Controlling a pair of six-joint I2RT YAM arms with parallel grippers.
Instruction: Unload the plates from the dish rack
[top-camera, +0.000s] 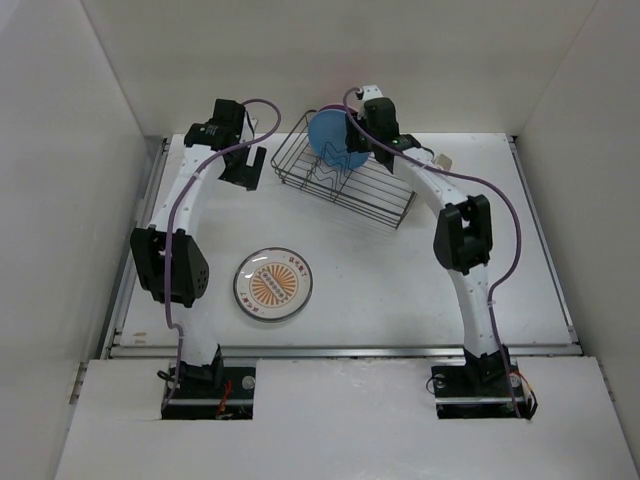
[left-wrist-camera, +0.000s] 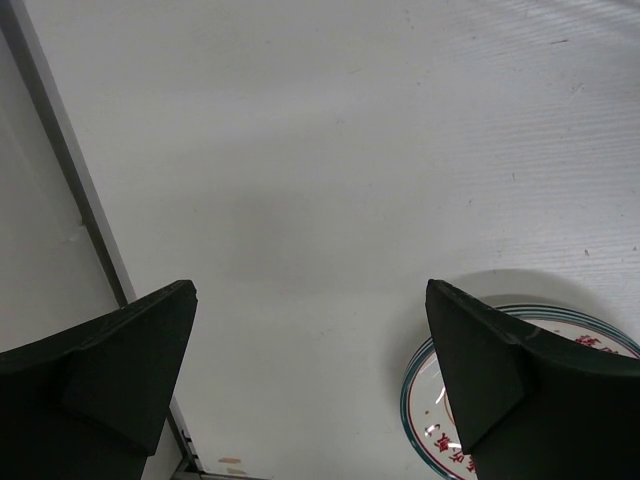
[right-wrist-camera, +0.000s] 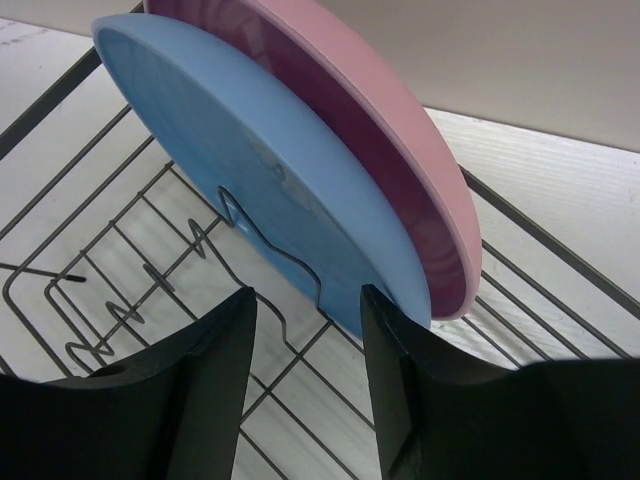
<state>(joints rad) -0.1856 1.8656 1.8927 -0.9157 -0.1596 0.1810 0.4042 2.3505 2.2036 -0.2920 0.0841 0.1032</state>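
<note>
While the right gripper (right-wrist-camera: 305, 300) gapes at the blue plate (right-wrist-camera: 250, 170), clamping its rim seems next; the left gripper (left-wrist-camera: 308, 290) gapes idle.

Two plates on edge in the wire rack (right-wrist-camera: 550, 230) — seen between spread black fingers (right-wrist-camera: 200, 380).
The blue plate (right-wrist-camera: 250, 170) stands tilted in front with the pink plate (right-wrist-camera: 400, 150) right behind it, faces close together. A wavy wire divider (right-wrist-camera: 250, 235) crosses the blue plate's lower face. The right gripper (right-wrist-camera: 308, 295) is parted — the blue plate's bottom edge sits just beyond the gap.
</note>
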